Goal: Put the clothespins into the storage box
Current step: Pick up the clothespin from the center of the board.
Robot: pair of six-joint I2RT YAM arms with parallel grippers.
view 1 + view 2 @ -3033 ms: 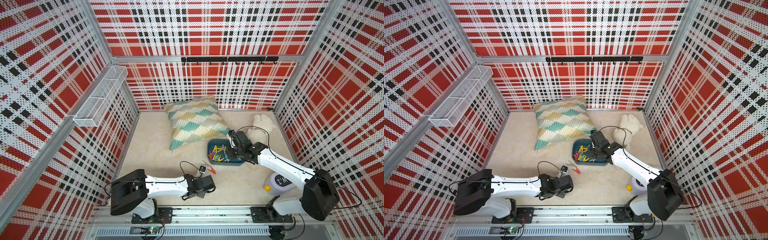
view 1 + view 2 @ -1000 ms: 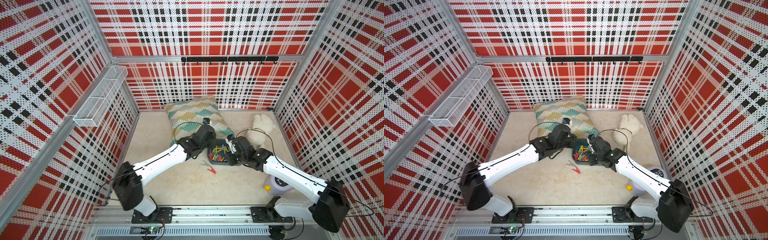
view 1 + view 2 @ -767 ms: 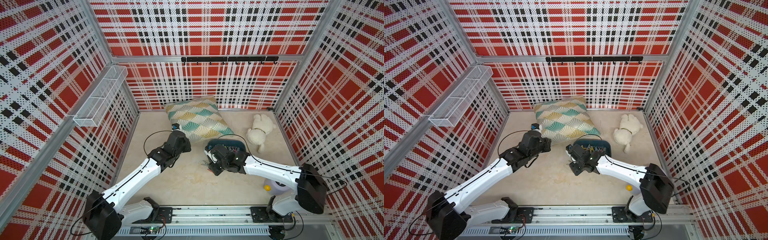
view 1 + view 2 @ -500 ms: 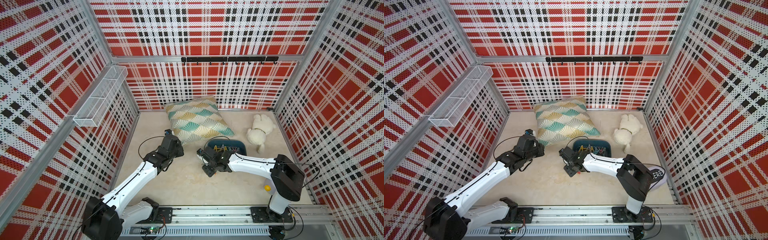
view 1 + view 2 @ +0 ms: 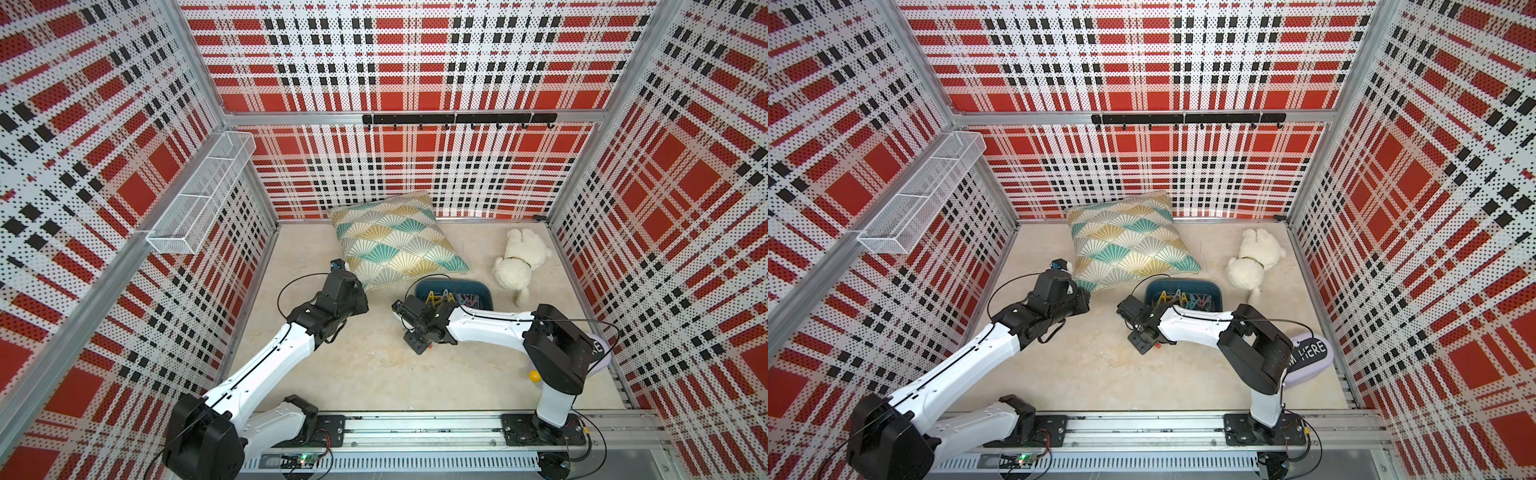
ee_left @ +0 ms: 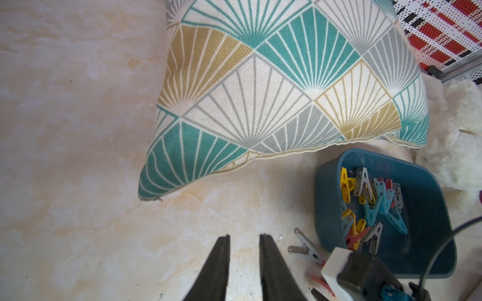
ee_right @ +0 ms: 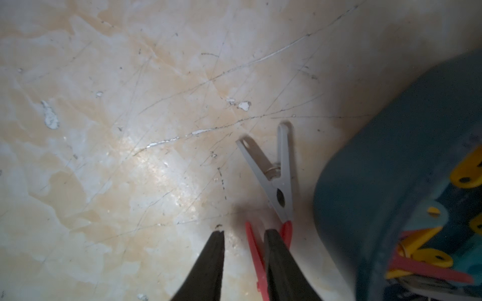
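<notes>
Withdrawn from the storage box (image 6: 326, 206), the right gripper (image 7: 242, 234) is hovering narrowly parted at the red clothespin (image 7: 253, 250) and grey clothespin (image 7: 279, 179) lying beside it; the left gripper (image 6: 243, 237) is hanging parted, empty.

A robot test cell dressed like a home: perforated walls (image 5: 415, 62) printed in red, black and white plaid sit in bare aluminium framing (image 5: 291, 119). Two white robot arms (image 5: 266, 365) bolt to a rail (image 5: 415, 432) at the front. A pillow (image 5: 395, 245) and plush toy (image 5: 521, 259) lie on the marble-look bench (image 5: 374, 374), with a wire basket (image 5: 199, 195) and hook rack (image 5: 457, 119) on the walls.
</notes>
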